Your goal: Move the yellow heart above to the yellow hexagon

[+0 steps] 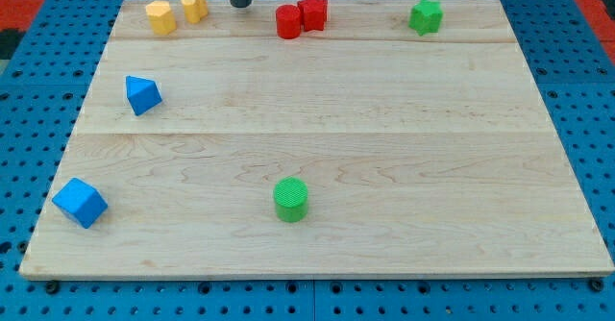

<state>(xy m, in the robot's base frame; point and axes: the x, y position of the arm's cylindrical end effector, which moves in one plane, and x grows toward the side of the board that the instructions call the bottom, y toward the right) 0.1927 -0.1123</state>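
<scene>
Bench [317, 148] at rest, my tip [239, 5] at the view's top edge, just right of both yellow blocks.

I have no gripper, only the bare rod, holding nothing. The yellow heart [194, 6] sits near the yellow hexagon [160, 17], at its upper right, seemingly apart. It looks light, rigid and likely to spin, so I'd push its flat side squarely.

Two yellow blocks stand side by side at the tabletop's [317, 129] top left: the hexagon [160, 18], and the heart [194, 6] just right of it, slightly higher.
</scene>
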